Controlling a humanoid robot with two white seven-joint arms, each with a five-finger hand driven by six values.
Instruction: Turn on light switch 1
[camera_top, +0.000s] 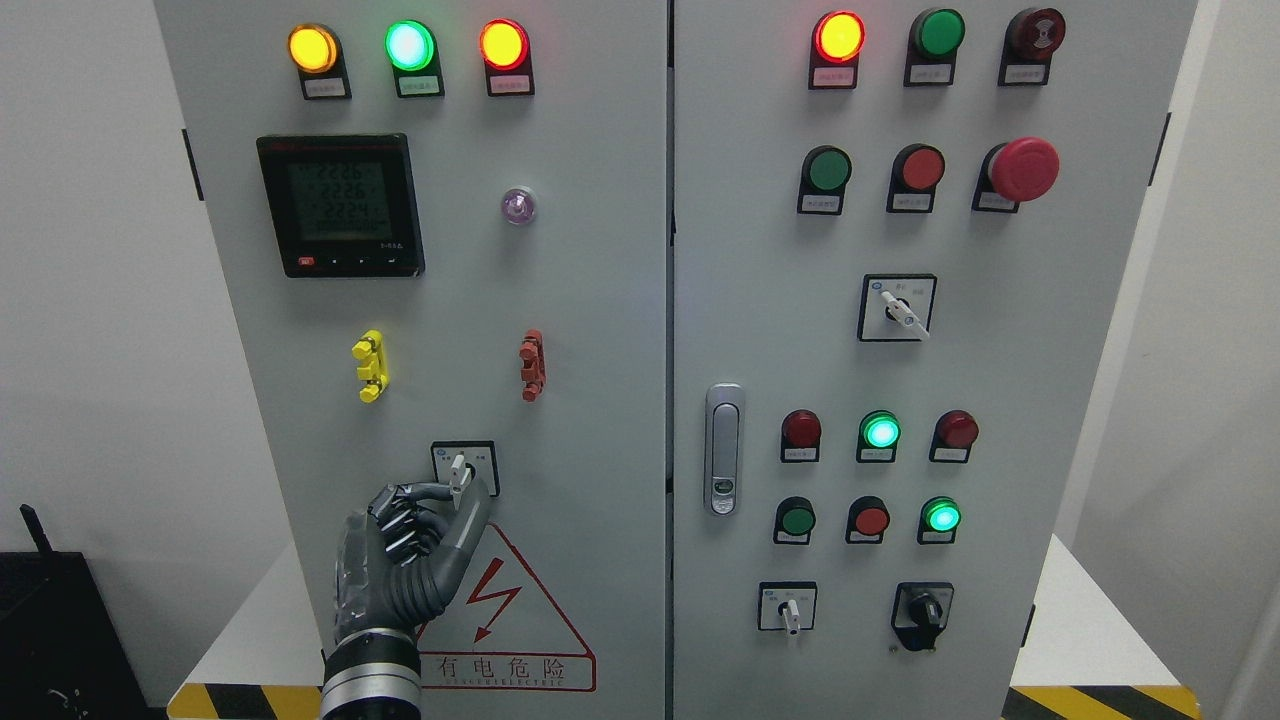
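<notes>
One view only: the camera on my head. It faced straight at the grey cabinet (600, 300), square-on and close, so that its two doors filled nearly the whole frame and its top ran out of the picture. It sat about level with the panel meter (340, 205) and looked slightly down; the hazard-striped base (1100, 700) showed at the lower corners. My left arm entered at the bottom, left of the middle. White wall (90, 300) flanked both sides. No second view to share anything.
</notes>
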